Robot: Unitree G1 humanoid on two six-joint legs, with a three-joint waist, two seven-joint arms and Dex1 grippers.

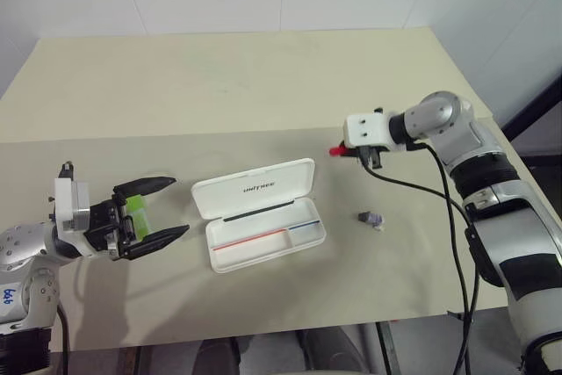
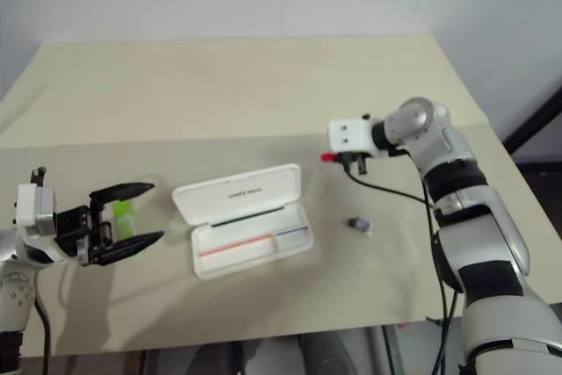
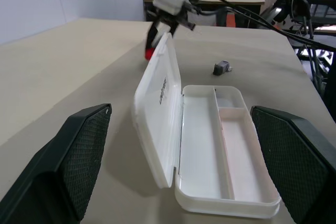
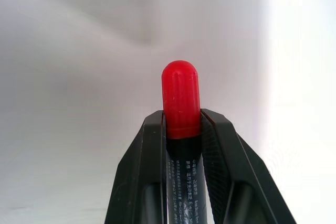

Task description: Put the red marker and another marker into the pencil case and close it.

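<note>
Right wrist: red marker (image 4: 180, 103) clamped between pincer (image 4: 181, 129).

Head pair looks down over table (image 1: 263, 85); wrist cameras close along own pincers.

The pencil case (image 1: 260, 214) is a white rounded hard case lying open near the middle of the table, its lid folded back on the far side with small dark lettering, its tray showing 1 red and 1 blue line. The red marker (image 4: 180, 103), red-capped with a dark printed body, is raised off the table to the case's far right. The green marker (image 1: 136, 210), stubby and translucent lime, lies left of the case.
</note>
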